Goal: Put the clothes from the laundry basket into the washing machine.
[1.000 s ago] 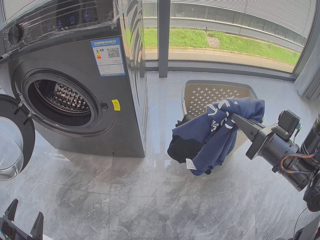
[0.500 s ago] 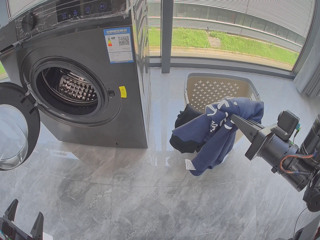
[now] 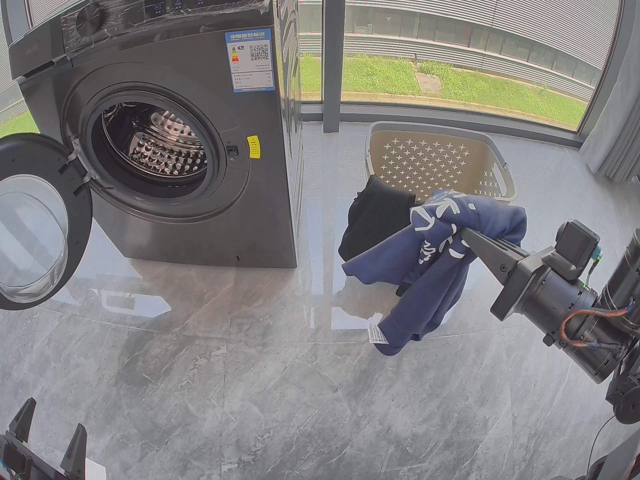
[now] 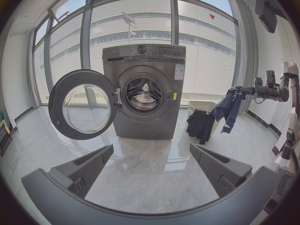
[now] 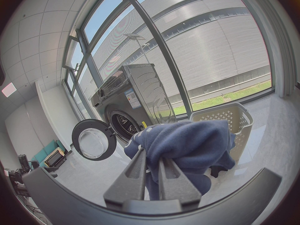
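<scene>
A navy blue garment (image 3: 433, 261) with white markings hangs in the air in front of the laundry basket (image 3: 433, 161), clear of the floor (image 3: 267, 381). It is bunched at its top where the right claw (image 3: 470, 237) pinches it, and its folds trail downward with a small white tag near the lowest point. In the right wrist view the two dark fingers (image 5: 140, 166) of that claw sit close together with a wad of the blue cloth squeezed between them.

Just behind the blue garment, a black garment (image 3: 375, 215) is draped over the basket's near rim, hanging down its outer wall on the side towards the washing machine (image 3: 260, 168). The basket is beige with star-shaped holes and stands on the floor beside the machine, close to the window (image 3: 467, 35).

The washing machine is dark grey. Its round door (image 3: 33, 228) is swung wide open to the robot's left, and the perforated metal drum (image 3: 160, 145) shows through the opening. Clear plastic film covers the control panel on top.

The left claw (image 3: 55, 415) sits low at the robot's left, well apart from the clothes and the basket. Its fingers are spread wide with nothing between them, and it faces the machine's open front across the glossy grey marble floor. A pale curtain (image 3: 613, 135) hangs at the far right by the window.
</scene>
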`<state>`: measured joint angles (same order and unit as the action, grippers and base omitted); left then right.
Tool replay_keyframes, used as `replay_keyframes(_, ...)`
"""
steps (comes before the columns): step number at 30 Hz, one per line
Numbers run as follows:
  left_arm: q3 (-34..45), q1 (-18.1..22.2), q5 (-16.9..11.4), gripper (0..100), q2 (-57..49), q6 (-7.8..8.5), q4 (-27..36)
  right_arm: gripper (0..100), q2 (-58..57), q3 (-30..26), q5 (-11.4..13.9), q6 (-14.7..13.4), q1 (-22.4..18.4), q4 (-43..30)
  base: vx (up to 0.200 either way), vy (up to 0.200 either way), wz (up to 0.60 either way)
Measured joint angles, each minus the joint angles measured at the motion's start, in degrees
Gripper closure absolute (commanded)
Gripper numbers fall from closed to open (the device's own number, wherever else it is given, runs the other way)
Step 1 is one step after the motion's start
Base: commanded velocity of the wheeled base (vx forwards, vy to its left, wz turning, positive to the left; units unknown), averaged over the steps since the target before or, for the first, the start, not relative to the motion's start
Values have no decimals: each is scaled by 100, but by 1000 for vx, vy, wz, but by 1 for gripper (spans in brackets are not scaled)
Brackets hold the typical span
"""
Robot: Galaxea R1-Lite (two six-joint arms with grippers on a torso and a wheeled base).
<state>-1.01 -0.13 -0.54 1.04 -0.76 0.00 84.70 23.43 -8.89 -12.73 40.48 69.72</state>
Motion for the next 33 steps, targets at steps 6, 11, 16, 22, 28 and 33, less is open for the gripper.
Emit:
replay_keyframes(6, 0, -2, 0, 0, 0, -2, 0, 100, 13, 2, 0, -2, 26, -4, 0, 200, 0)
replay_keyframes(11, 0, -2, 0, 0, 0, -2, 0, 100, 72, 5, -6, -18, 22, -6, 0, 200, 0)
replay_keyframes(16, 0, -5, 0, 0, 0, 0, 0, 100, 110, 5, 0, -18, 11, -4, 0, 200, 0)
replay_keyframes(22, 0, -2, 0, 0, 0, -2, 2, 100, 155, 0, 11, -33, 37, 0, 0, 200, 0)
replay_keyframes(28, 0, -7, 0, 0, 0, 0, 0, 100, 226, 16, 18, -68, 52, 5, 0, 200, 0)
replay_keyframes(33, 0, -2, 0, 0, 0, -2, 0, 100, 265, 21, 18, -73, 52, 7, 0, 200, 0)
